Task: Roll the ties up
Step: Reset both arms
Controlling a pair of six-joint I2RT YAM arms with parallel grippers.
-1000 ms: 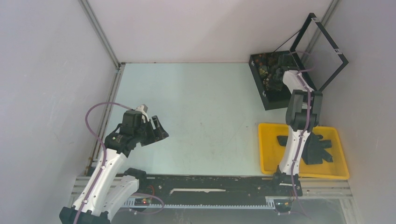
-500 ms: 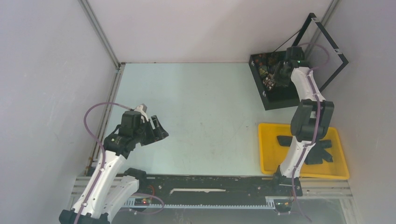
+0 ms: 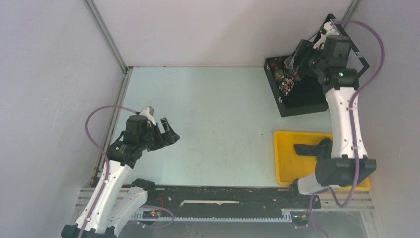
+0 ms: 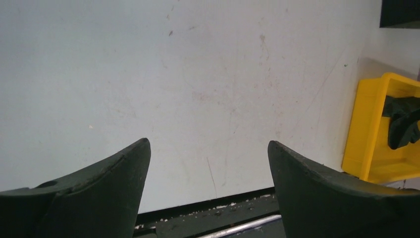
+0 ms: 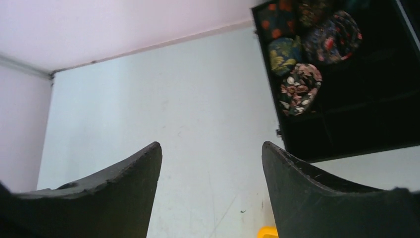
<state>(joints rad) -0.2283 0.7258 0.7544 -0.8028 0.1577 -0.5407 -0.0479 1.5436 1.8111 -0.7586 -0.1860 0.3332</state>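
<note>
Dark ties (image 3: 311, 149) lie loose in a yellow tray (image 3: 283, 168) at the near right of the table (image 3: 213, 109); the right arm's base link covers much of the tray from above; the left wrist view shows one dark tie end (image 4: 402, 124) inside the tray's wall (image 4: 364, 129). Several patterned rolled ties (image 5: 300, 89) sit side by side in the left compartments of a black box (image 5: 346, 129) at the far right corner; the box's other compartments look dark, and I cannot tell what they hold; its lid (image 3: 349, 47) stands open behind it. The right gripper (image 5: 211, 145) hangs high above the box's near-left edge, jaws spread wide with nothing between them. The left gripper (image 4: 208, 144) hovers over bare table at the left side, well apart from the tray, its fingers (image 4: 114, 183) likewise wide apart and empty.
</note>
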